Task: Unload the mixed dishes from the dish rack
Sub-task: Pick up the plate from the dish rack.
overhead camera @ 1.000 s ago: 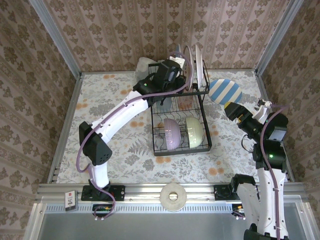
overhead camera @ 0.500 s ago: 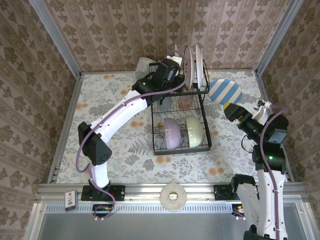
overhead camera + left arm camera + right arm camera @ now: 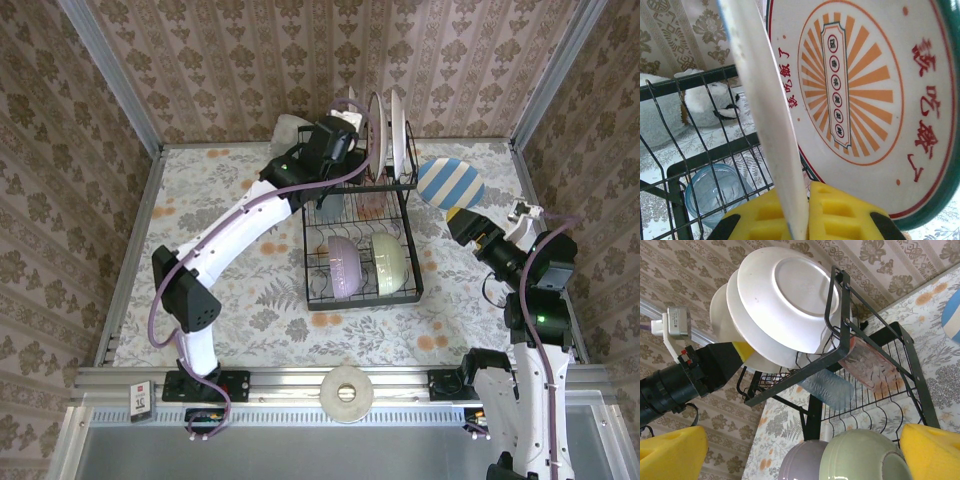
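Dish rack (image 3: 365,303) sits mid-desk, mostly loaded: lavender bowl, green bowl and tumblers down low, upright plates (image 3: 398,130) up top. One striped plate (image 3: 450,182) is out, just right of it. Left arm (image 3: 240,225) has its jaws clenched on a top-tier plate (image 3: 765,100); right arm (image 3: 540,290) has its jaws wide open, empty.

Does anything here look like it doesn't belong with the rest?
Yes: a fluffy grey-white lump sits just behind the dish rack, near its far left corner. It looks more like a soft toy than a dish.
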